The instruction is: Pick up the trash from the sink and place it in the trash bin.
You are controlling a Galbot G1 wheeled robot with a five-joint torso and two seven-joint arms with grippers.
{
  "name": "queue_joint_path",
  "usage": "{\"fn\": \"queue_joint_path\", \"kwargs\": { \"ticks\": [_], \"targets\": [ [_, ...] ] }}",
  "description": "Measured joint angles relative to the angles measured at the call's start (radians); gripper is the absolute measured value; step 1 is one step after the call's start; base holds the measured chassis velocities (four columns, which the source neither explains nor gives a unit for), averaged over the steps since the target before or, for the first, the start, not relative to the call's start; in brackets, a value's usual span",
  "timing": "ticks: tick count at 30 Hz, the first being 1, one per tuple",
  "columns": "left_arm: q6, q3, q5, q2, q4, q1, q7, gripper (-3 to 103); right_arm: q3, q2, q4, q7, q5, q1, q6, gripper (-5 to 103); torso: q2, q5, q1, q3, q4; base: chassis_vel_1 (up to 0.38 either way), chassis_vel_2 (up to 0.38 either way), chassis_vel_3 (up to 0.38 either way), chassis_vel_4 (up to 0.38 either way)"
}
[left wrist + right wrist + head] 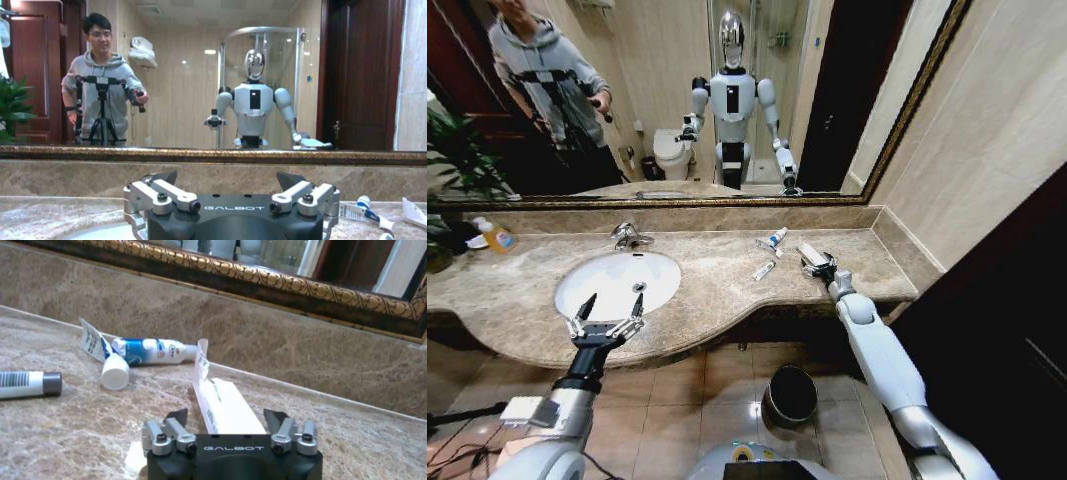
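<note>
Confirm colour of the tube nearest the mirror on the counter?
The small squeeze tube is white and blue with a white cap, clearest in the right wrist view.

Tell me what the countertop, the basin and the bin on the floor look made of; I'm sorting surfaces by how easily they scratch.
The countertop looks like polished beige marble: veined pattern, soft sheen. The basin looks like glazed white porcelain, smooth and glossy. The trash bin seems dark metal with a shiny steel rim, though its body could be coated plastic.
</note>
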State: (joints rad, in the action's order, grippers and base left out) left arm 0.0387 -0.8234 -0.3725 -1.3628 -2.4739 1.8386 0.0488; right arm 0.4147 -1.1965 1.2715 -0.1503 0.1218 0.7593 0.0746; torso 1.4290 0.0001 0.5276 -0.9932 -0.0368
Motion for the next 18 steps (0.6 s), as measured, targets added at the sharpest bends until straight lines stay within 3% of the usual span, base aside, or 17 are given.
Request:
{"fn": "queue_joint_path", "kwargs": {
  "ticks": [4, 11, 14, 17, 18],
  "targets": [
    [0.000, 0.000, 0.000, 0.000, 0.000, 0.000, 0.000, 100, 0.003, 0.001, -0.005, -0.002, 0.001, -0.001, -0.002, 70, 0.000, -0.0001, 0.000, 0.000, 0.0000, 0.000, 0.000, 0.000, 0.000],
    [0.000, 0.000, 0.000, 0.000, 0.000, 0.000, 0.000, 100, 0.010, 0.001, -0.007, -0.002, 0.006, -0.001, -0.009, 37, 0.000, -0.0001, 0.000, 0.000, 0.0000, 0.000, 0.000, 0.000, 0.000],
    [0.000, 0.000, 0.000, 0.000, 0.000, 0.000, 0.000, 100, 0.011, 0.001, -0.005, -0.002, 0.006, -0.001, -0.011, 32, 0.000, -0.0001, 0.000, 0.000, 0.0000, 0.000, 0.000, 0.000, 0.000],
    [0.000, 0.000, 0.000, 0.000, 0.000, 0.000, 0.000, 100, 0.013, 0.003, 0.008, -0.001, 0.014, 0.002, -0.009, 15, 0.000, -0.0001, 0.000, 0.000, 0.0000, 0.000, 0.000, 0.000, 0.000],
    [0.000, 0.000, 0.000, 0.000, 0.000, 0.000, 0.000, 100, 0.013, 0.003, 0.008, -0.001, 0.014, 0.002, -0.009, 15, 0.000, -0.0001, 0.000, 0.000, 0.0000, 0.000, 0.000, 0.000, 0.000]
  ]
}}
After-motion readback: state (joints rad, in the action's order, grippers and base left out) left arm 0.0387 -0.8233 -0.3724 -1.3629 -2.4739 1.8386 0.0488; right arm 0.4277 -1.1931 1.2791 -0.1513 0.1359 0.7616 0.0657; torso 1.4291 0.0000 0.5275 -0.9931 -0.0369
